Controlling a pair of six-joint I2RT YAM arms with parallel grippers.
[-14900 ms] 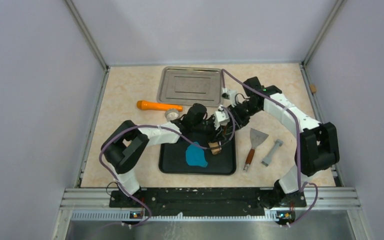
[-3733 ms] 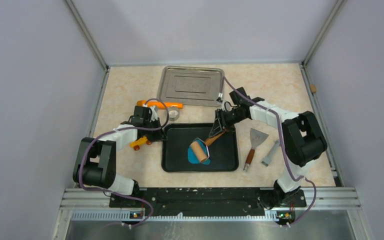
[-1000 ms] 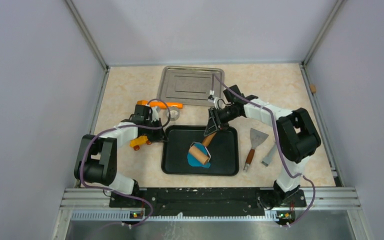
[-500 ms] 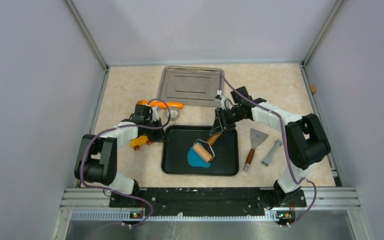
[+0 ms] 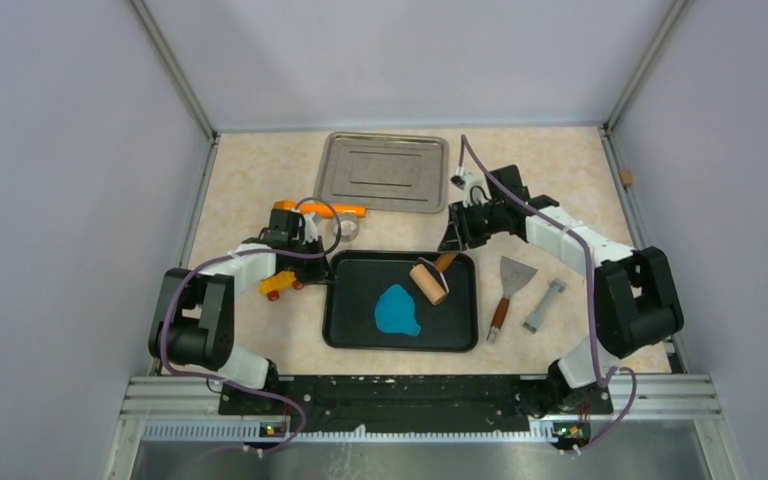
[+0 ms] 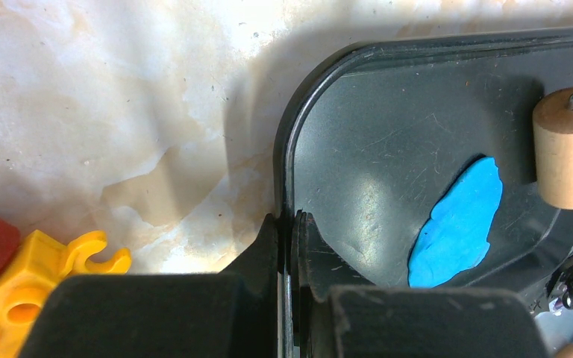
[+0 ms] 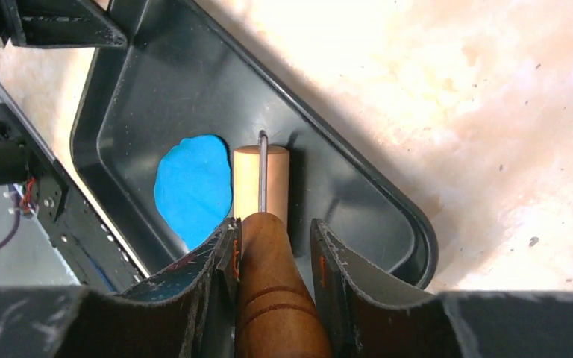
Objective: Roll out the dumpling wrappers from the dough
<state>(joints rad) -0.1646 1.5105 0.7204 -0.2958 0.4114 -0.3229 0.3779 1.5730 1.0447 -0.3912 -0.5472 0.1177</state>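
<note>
The blue dough (image 5: 395,310) lies as a flattened irregular sheet in the black tray (image 5: 345,335); it also shows in the wrist views (image 6: 459,220) (image 7: 192,186). No dumpling wrappers are in view. A wooden roller (image 5: 428,280) rests on the tray floor just right of the dough, off it. My right gripper (image 7: 274,227) (image 5: 452,245) is closed on the roller's brown handle (image 7: 272,291), holding it. My left gripper (image 6: 289,218) (image 5: 318,255) is shut on the tray's left rim (image 6: 283,149).
A steel tray (image 5: 385,172) sits at the back. An orange tool (image 5: 305,210) and a metal ring (image 5: 343,230) lie behind the left gripper, and a yellow and red toy (image 5: 278,285) beside it. A scraper (image 5: 510,280) and a grey tool (image 5: 545,305) lie right of the black tray.
The roller has moved back and to the right, off the dough, onto the bare tray floor. The right arm has drawn back and its jaws are closed on the roller's handle. The left gripper has moved left and down.
</note>
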